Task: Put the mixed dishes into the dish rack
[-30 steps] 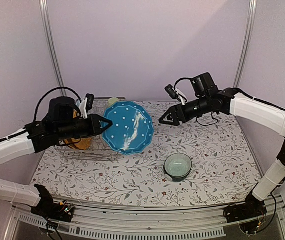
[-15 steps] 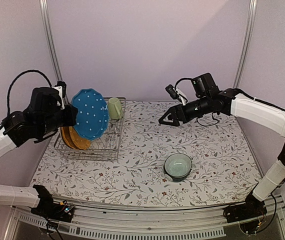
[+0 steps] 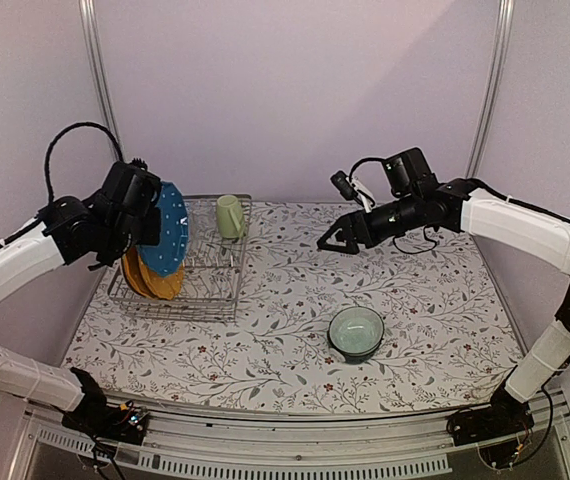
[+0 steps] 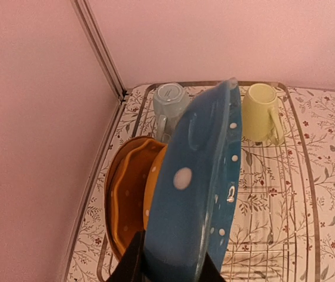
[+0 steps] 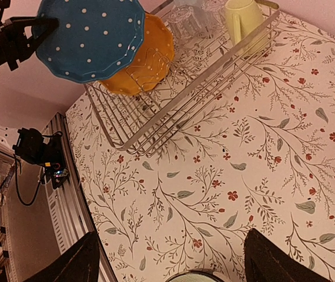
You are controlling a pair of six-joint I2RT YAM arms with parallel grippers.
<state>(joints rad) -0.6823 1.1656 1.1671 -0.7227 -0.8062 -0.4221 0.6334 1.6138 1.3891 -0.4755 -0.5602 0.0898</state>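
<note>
While the left pincer [image 4: 170, 265] is clamped on the rim of the blue dotted plate [image 4: 197, 176], I'd say the step in hand is slotting that plate into the dish rack [image 4: 267, 200]. The plate sticks out ahead of the pincer, over the rack and just to the right of the 3 orange-yellow plates [image 4: 126, 211] that are already standing in it. I can't tell if its low edge touches the wires, since the pincer hides that bit.

It's up on edge and tipped a little, with the dotted face turned toward the right arm's side. Being round, it has no real long axis. Its flat plane runs away from the pincer toward the light blue mug [image 4: 168, 100] and pale yellow-green mug [image 4: 260, 111] at the far end, roughly parallel to the racked plates.

The next move probably calls for going down into the free gap beside them, keeping that line, and then letting go.

The right pincer [image 3: 333, 240] hangs with its jaws apart and nothing in it. 1 teal bowl [image 3: 356, 332] sits on the surface below it, a bit nearer the bases, not yet loaded.
</note>
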